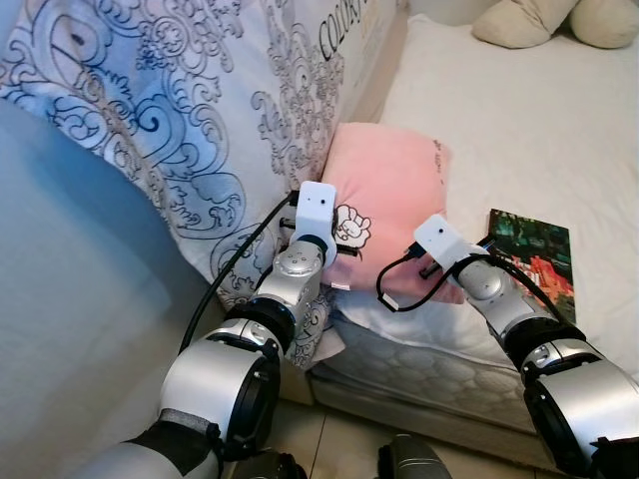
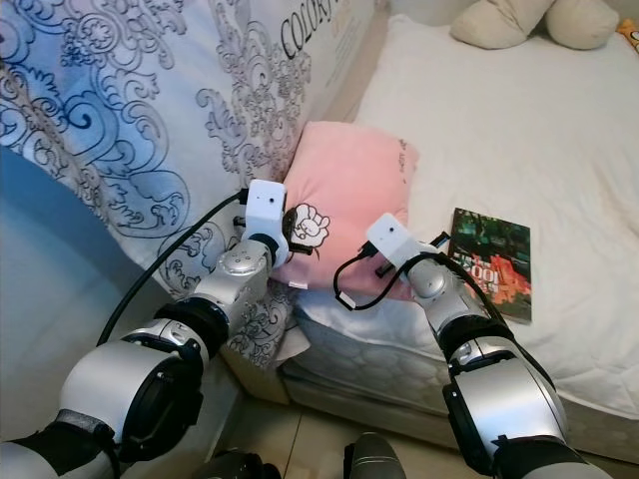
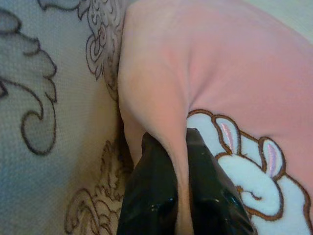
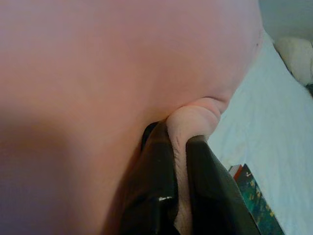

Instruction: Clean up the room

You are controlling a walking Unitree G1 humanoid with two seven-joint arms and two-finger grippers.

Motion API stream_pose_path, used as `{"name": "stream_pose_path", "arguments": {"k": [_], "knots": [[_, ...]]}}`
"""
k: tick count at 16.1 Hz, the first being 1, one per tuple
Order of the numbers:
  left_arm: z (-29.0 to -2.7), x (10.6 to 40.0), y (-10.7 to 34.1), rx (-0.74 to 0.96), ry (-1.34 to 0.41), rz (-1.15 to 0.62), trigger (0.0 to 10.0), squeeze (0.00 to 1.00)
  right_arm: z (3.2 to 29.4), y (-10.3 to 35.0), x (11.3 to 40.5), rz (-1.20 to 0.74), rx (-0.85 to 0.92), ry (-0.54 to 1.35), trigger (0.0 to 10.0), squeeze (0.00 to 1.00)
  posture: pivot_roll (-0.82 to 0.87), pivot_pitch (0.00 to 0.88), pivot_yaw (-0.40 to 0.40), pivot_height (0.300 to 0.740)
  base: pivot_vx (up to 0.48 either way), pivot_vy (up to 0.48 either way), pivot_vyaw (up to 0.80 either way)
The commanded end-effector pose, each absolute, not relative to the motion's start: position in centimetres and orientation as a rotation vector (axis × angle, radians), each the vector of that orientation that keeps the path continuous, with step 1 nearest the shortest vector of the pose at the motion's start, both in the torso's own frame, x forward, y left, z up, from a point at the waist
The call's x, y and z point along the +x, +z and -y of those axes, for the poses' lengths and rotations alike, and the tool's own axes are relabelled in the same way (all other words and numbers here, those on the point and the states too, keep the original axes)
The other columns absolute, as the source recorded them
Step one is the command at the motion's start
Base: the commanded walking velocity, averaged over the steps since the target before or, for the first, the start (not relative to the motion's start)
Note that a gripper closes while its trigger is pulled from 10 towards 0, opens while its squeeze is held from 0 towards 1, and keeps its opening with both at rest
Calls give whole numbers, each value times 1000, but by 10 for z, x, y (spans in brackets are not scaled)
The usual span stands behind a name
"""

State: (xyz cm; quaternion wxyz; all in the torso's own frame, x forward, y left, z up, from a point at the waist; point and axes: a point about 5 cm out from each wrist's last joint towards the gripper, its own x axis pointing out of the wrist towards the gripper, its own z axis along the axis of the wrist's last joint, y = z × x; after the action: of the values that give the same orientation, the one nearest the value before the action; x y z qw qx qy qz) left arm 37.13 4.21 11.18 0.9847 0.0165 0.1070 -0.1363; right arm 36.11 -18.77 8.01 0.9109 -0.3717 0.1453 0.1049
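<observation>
I have both arms up at the near edge of the bed (image 1: 519,130), working on the pink pillow (image 1: 394,190). It sits at the bed's left side, pressed against the large patterned quilt (image 1: 180,110) that stands along that edge, white with dark scrollwork.

My left gripper (image 3: 182,139) is on the pillow's near left corner, just beside the stitched white rabbit (image 3: 244,181). In the left wrist view a ridge of pink fabric runs up between the two black fingers (image 3: 151,191), which are clenched on it. My right gripper (image 4: 178,132) is on the pillow's near right part; the right wrist view shows a bunched fold of the same pink cloth squeezed between its fingers (image 4: 156,181), so that side is grasping the pillow too. From the head camera the white wrist housings hide the fingertips of both arms.

To the right of the pillow, a book (image 1: 534,259) with a dark green and red cover lies flat on the white sheet, near my right forearm but apart from the pillow. At the far end of the bed I can see a cream cushion (image 1: 524,20). Below the mattress edge is pale tiled floor (image 1: 339,439).
</observation>
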Motion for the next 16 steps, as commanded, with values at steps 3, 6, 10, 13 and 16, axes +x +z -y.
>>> {"name": "stream_pose_path", "arguments": {"k": [3, 6, 10, 13, 16], "knots": [[-59, 387, 144, 201, -264, -34, 10000, 1000, 190, 80, 362, -321, -559, 120, 10000, 1000, -235, 85, 82, 719, 0, 0, 0], [-71, 399, 178, 257, -244, 103, 10000, 1000, 179, 72, 358, -326, -346, 82, 10000, 1000, -225, 72, 81, 719, 0, 0, 0], [-57, 391, 167, 182, -328, 91, 10000, 1000, 185, 68, 354, -316, -310, 39, 10000, 1000, -230, 31, 80, 719, 0, 0, 0], [-61, 387, 168, 102, -370, 154, 10000, 1000, 174, 73, 354, -220, -202, 21, 10000, 1000, -216, 0, 70, 719, 0, 0, 0], [-62, 375, 160, 75, -422, 217, 10000, 1000, 168, 71, 340, -110, -187, -37, 10000, 1000, -212, 0, 66, 719, 0, 0, 0]]}}
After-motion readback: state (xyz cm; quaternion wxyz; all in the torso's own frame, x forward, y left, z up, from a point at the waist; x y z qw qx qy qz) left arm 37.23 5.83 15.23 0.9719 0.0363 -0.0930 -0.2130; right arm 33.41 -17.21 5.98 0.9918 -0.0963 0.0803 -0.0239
